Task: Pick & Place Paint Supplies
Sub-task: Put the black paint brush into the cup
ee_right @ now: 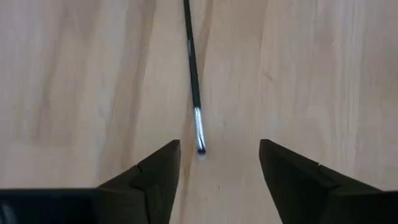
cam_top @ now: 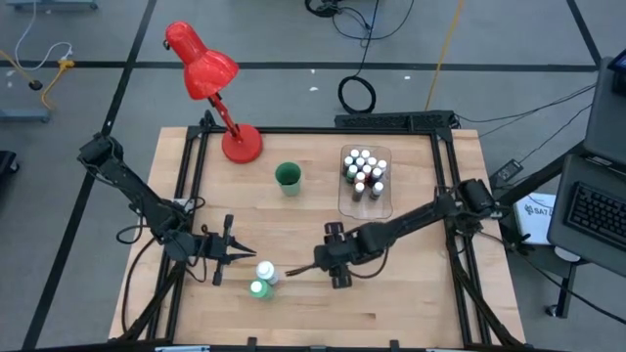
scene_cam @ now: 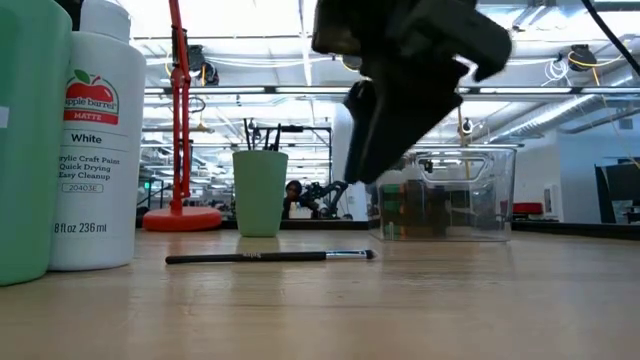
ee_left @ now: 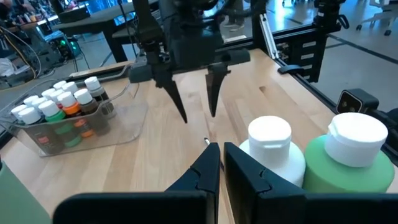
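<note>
A thin dark-handled brush (ee_right: 193, 68) lies flat on the wooden table, its silver ferrule and bristle tip (ee_right: 200, 144) toward my right gripper. My right gripper (ee_right: 219, 152) hovers open above that tip, a finger on either side, touching nothing. The brush (scene_cam: 270, 257) also shows in the low view. My left gripper (ee_left: 221, 155) is shut and held above the table beside the big white bottle (ee_left: 270, 143) and the big green bottle (ee_left: 348, 155), which stand upright. Several tiny white-capped bottles (cam_top: 363, 172) stand in the clear tray (cam_top: 383, 200).
A green cup (cam_top: 288, 177) with dark brush handles in it (scene_cam: 265, 135) stands mid-table toward the far side. A red desk lamp (cam_top: 210, 83) stands at the far left corner. A black frame (cam_top: 293, 129) rims the tabletop. Bare wood lies along the near edge.
</note>
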